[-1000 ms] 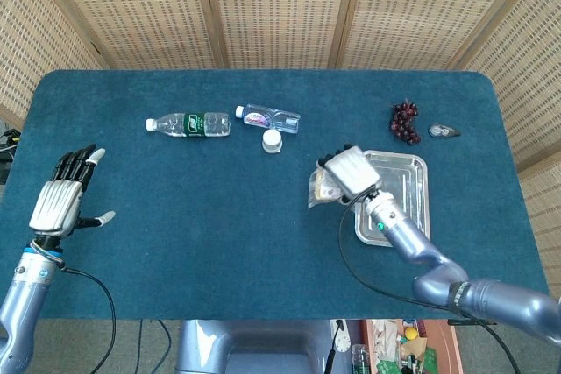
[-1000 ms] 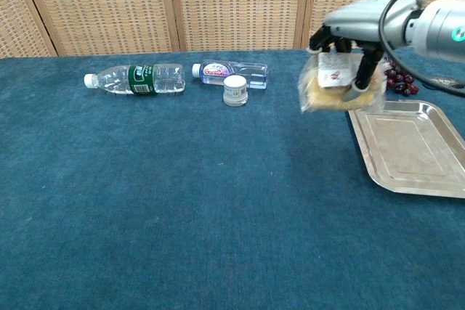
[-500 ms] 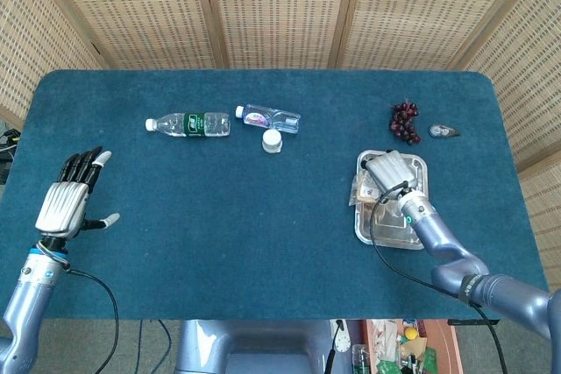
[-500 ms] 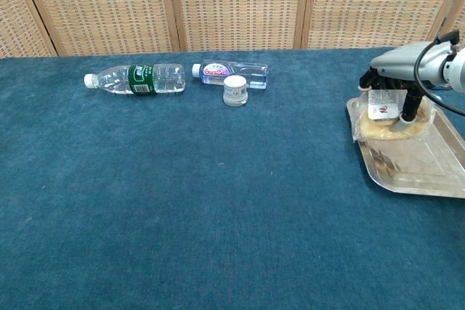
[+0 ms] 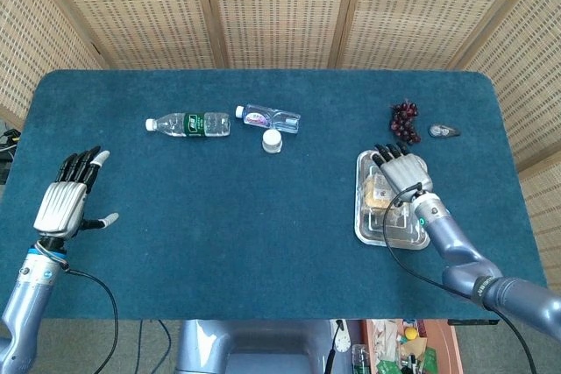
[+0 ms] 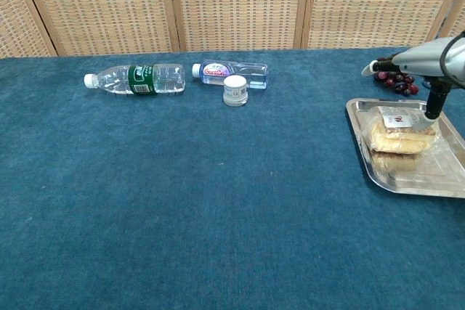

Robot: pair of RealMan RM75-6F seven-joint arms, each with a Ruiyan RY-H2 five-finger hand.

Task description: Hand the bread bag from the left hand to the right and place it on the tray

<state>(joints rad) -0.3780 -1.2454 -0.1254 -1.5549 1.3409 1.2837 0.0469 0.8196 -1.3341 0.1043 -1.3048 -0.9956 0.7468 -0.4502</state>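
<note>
The bread bag (image 5: 379,192) (image 6: 399,134), clear plastic with a white label, lies flat in the left part of the metal tray (image 5: 361,229) (image 6: 378,172). My right hand (image 5: 401,168) (image 6: 429,59) hovers over the tray's far side with its fingers spread above the bag. Its thumb (image 6: 434,103) points down beside the bag's far right edge, and the hand holds nothing. My left hand (image 5: 66,199) stays at the table's left edge, open and empty, seen only in the head view.
A green-labelled water bottle (image 5: 188,123) (image 6: 138,78), a small clear bottle (image 5: 270,117) (image 6: 231,72) and a white jar (image 5: 273,141) (image 6: 235,91) lie at the back centre-left. Dark grapes (image 5: 404,121) (image 6: 396,81) and a small grey object (image 5: 443,131) sit behind the tray.
My right hand carried the bread bag rightward and down onto the tray, then released it and spread its fingers. The left hand barely moved.
</note>
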